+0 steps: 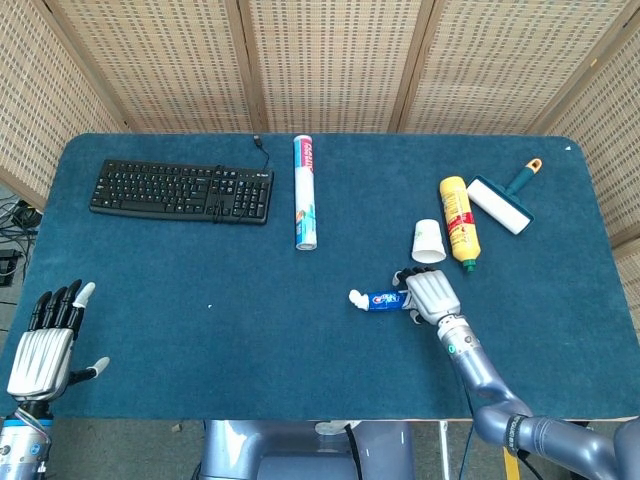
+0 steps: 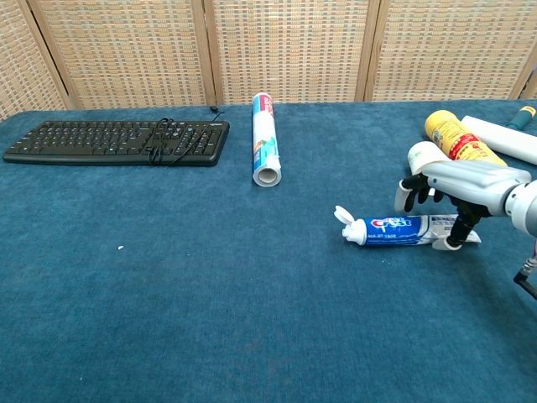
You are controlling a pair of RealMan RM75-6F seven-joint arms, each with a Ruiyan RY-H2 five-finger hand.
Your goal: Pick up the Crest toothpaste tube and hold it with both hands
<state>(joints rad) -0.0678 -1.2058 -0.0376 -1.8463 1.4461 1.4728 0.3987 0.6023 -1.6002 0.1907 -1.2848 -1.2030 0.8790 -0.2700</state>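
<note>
The Crest toothpaste tube (image 1: 380, 299) (image 2: 394, 228) lies flat on the blue table, white cap to the left. My right hand (image 1: 428, 293) (image 2: 457, 180) hovers over the tube's tail end with its fingers spread on the far side. Its thumb reaches down to the tube on the near side. The tube still rests on the cloth and the hand is not closed around it. My left hand (image 1: 45, 345) hangs open over the table's near left corner, far from the tube. It holds nothing and shows only in the head view.
A white cup (image 1: 428, 241) (image 2: 422, 156), a yellow bottle (image 1: 458, 220) (image 2: 453, 136) and a lint roller (image 1: 500, 203) (image 2: 503, 138) lie just behind the right hand. A black keyboard (image 1: 182, 190) (image 2: 117, 141) and a long cylindrical package (image 1: 305, 190) (image 2: 266, 138) sit at the back.
</note>
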